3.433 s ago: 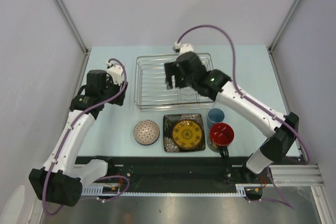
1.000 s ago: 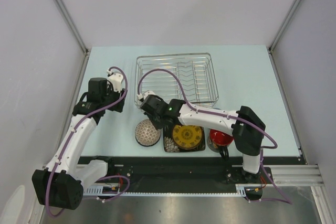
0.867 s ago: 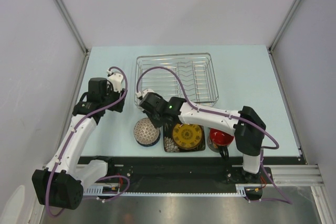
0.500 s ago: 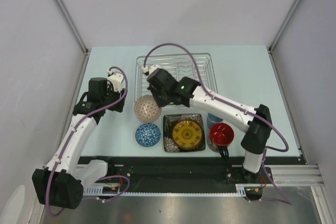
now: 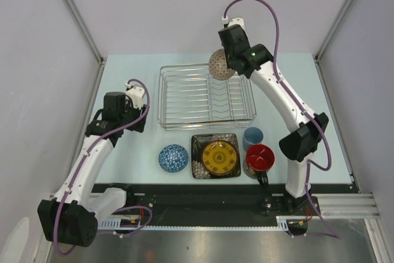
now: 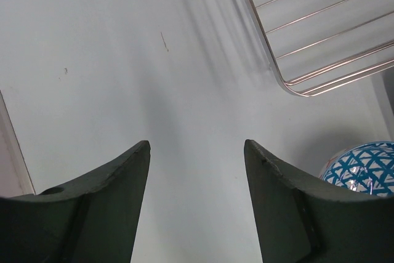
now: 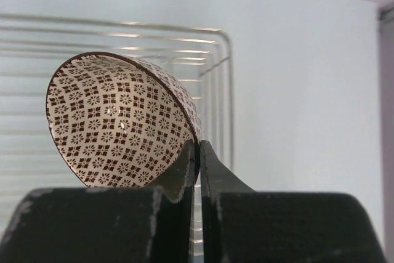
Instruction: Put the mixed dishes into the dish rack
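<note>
Left gripper (image 6: 197, 144): jaws wide apart, empty, over the table (image 6: 111, 60) at rack's 9 o'clock.
Blue-patterned bowl (image 5: 173, 157): on table, rack's 7 o'clock.
Dish rack (image 5: 184, 93): mid-table.
Square plate (image 5: 215, 155): rack's 6 o'clock.
Brown-patterned bowl (image 7: 117, 121): tilted, rim pinched by the closed right gripper (image 7: 197, 147), above rack's 1 o'clock corner.
Blue cup (image 5: 252, 135), red-lined mug (image 5: 260, 157): rack's 5 o'clock.

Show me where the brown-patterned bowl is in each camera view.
Top external: upper centre, the brown-patterned bowl held in the right gripper at the dish rack's far edge.
Left wrist: not in it; lower right shows the blue patterned bowl instead.
Right wrist: left of centre, rim pinched in the gripper.
Shared landmark: the dish rack, top right in left wrist, behind the bowl in right wrist.
</note>
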`<move>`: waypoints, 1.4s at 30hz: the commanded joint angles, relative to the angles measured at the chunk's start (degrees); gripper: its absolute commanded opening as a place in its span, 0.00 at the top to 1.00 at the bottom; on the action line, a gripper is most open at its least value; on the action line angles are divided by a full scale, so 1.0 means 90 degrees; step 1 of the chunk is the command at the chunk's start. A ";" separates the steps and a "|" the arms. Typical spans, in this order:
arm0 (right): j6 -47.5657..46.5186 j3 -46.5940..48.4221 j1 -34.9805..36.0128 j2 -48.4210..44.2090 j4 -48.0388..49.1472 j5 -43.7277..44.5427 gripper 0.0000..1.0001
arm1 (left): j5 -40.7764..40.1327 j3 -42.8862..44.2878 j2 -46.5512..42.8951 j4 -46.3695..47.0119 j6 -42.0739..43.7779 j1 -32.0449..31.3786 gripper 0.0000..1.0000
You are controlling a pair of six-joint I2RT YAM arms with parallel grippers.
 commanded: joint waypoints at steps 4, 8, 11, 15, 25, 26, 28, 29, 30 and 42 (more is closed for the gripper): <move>-0.0733 0.1036 0.0007 0.1395 -0.0145 0.2787 1.00 | -0.0012 -0.0106 -0.0099 0.0176 0.0133 0.0065 0.32; -0.1064 0.1114 0.0027 0.2009 0.0050 0.3552 1.00 | -0.0012 -0.0136 -0.0011 0.0186 0.0182 0.0065 0.32; -0.1212 0.1105 -0.0002 0.2109 0.0197 0.3816 1.00 | -0.0012 -0.0097 0.0057 0.0167 0.0143 0.0075 0.32; -0.1427 0.0949 -0.0022 0.2041 0.0431 0.3983 1.00 | -0.0021 -0.0067 0.0135 0.0167 0.0124 0.0075 0.32; -0.1954 0.0470 -0.0022 0.1981 0.1056 0.4402 1.00 | 0.0008 -0.0116 0.0204 0.0186 0.0065 0.0085 0.32; -0.2013 0.0421 -0.0003 0.2021 0.1114 0.4461 1.00 | 0.0008 -0.0116 0.0194 0.0186 0.0065 0.0085 0.32; -0.2072 0.0382 0.0065 0.2137 0.1193 0.4500 1.00 | 0.0017 -0.0116 0.0184 0.0186 0.0074 0.0085 0.32; -0.2081 0.0401 0.0095 0.2167 0.1193 0.4510 1.00 | 0.0008 -0.0126 0.0184 0.0176 0.0084 0.0085 0.32; -0.2120 0.0392 0.0115 0.2206 0.1261 0.4520 1.00 | 0.0017 -0.0135 0.0194 0.0205 0.0094 0.0095 0.32; -0.2345 0.0294 0.0476 0.2948 0.1457 0.4764 1.00 | 0.0027 0.0030 0.0282 0.0147 0.0084 0.0104 0.32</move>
